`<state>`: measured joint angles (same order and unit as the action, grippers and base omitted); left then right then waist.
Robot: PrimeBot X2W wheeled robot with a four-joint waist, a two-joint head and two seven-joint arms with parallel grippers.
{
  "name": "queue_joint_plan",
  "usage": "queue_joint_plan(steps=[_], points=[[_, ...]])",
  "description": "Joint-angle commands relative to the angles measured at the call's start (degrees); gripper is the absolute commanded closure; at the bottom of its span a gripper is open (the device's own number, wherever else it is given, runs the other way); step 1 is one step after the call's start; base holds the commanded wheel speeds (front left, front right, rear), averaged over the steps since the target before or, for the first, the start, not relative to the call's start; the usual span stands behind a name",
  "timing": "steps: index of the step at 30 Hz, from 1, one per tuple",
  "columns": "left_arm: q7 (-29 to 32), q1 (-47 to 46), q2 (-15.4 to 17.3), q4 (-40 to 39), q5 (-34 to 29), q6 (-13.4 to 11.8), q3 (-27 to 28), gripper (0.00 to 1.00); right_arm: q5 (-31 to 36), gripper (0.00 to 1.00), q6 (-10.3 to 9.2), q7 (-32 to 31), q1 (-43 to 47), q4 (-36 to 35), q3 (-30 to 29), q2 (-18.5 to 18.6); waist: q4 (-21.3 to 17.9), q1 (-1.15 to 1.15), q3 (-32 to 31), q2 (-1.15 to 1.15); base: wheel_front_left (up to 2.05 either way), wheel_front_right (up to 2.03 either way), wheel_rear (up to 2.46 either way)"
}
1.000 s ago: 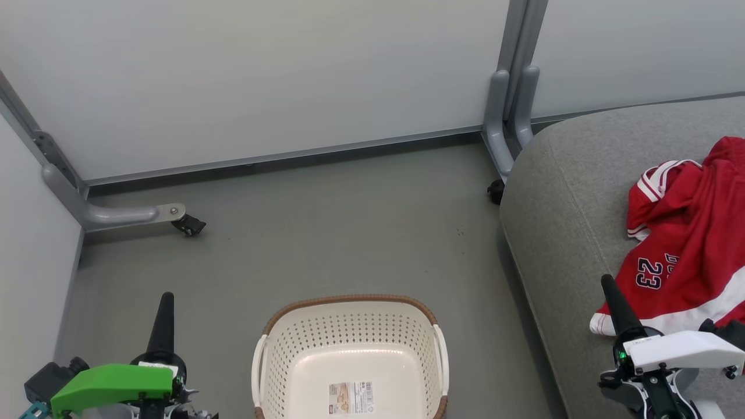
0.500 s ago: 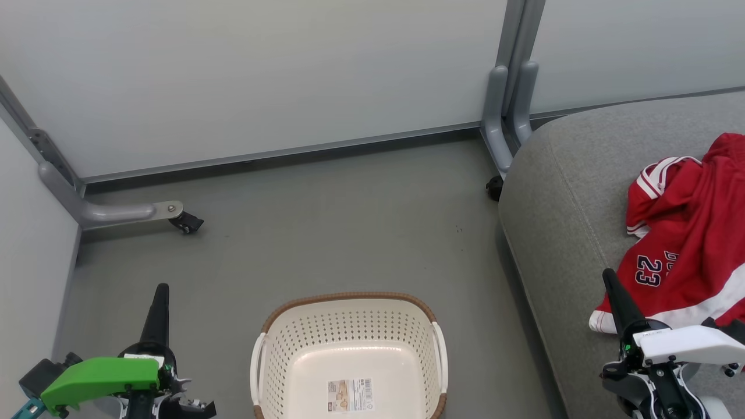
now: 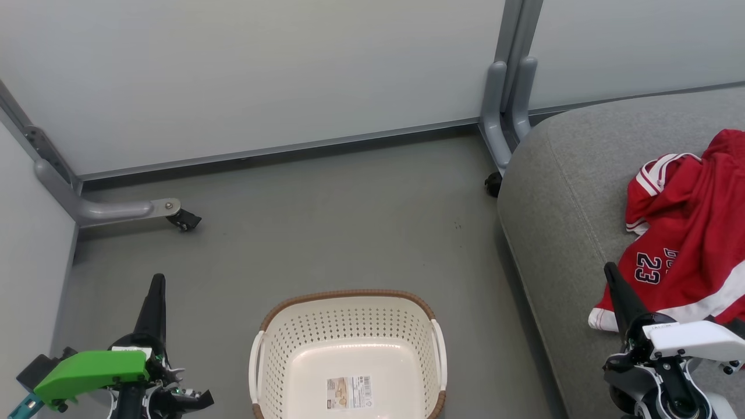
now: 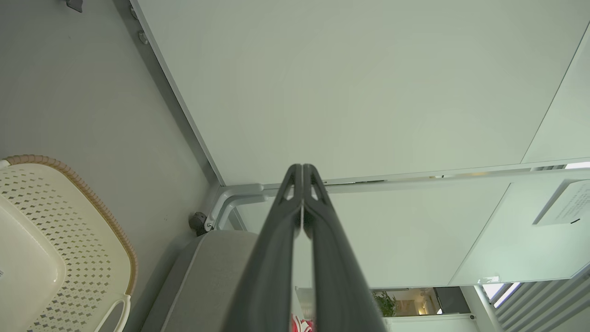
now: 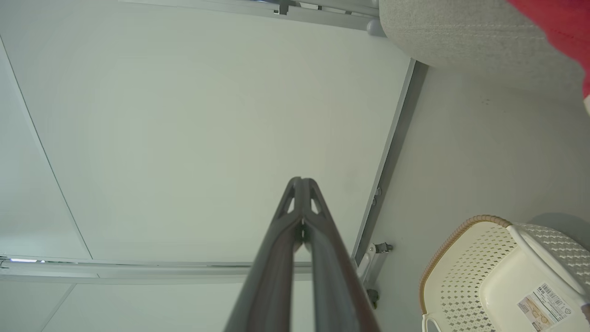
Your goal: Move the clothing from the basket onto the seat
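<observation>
Grey floor (image 3: 326, 221) holds the basket (image 3: 349, 326) at bottom centre; clothing (image 3: 692, 233) lies on the seat (image 3: 559, 203) at the right edge. Left pincer (image 3: 156, 282) and right pincer (image 3: 611, 270) are pressed closed, gripping nothing.

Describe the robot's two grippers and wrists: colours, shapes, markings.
Both grippers have two long, dark, tapering fingers with small triangular cut-outs near the tips. The left gripper carries a bright green cover at its wrist, with a teal piece beside it. The right gripper carries a white cover over black and white wrist hardware.
</observation>
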<state>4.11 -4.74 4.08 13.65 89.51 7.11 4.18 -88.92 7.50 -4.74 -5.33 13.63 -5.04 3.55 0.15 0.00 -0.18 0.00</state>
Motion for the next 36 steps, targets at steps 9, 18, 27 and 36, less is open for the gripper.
queue_joint_plan(steps=[9, 18, 27, 36], points=[[1.31, -1.91, -0.04, 0.39, 4.30, 0.54, 0.89, 1.00, -4.24, 1.00, -0.02, -1.33, -1.12, 0.45, -0.79, 0.00, -0.14, 0.00, 0.33, 0.00, 0.00, 0.00, 0.00], [1.42, -1.73, -0.18, 0.39, 4.13, 0.53, 1.06, 1.00, -4.20, 1.00, -0.02, -1.31, -1.11, 0.46, -0.89, -0.08, -0.15, 0.00, 0.36, 0.00, 0.00, 0.00, 0.00], [1.62, -1.74, -0.30, 0.41, 3.91, 0.52, 1.23, 1.00, -4.07, 1.00, -0.02, -1.44, -1.11, 0.47, -0.98, -0.15, -0.15, 0.00, 0.36, 0.00, 0.00, 0.00, 0.00], [1.76, -1.76, -0.36, 0.42, 3.75, 0.52, 1.38, 1.00, -3.95, 1.00, -0.02, -1.53, -1.12, 0.47, -1.06, -0.21, -0.15, 0.00, 0.36, 0.00, 0.00, 0.00, 0.00]])
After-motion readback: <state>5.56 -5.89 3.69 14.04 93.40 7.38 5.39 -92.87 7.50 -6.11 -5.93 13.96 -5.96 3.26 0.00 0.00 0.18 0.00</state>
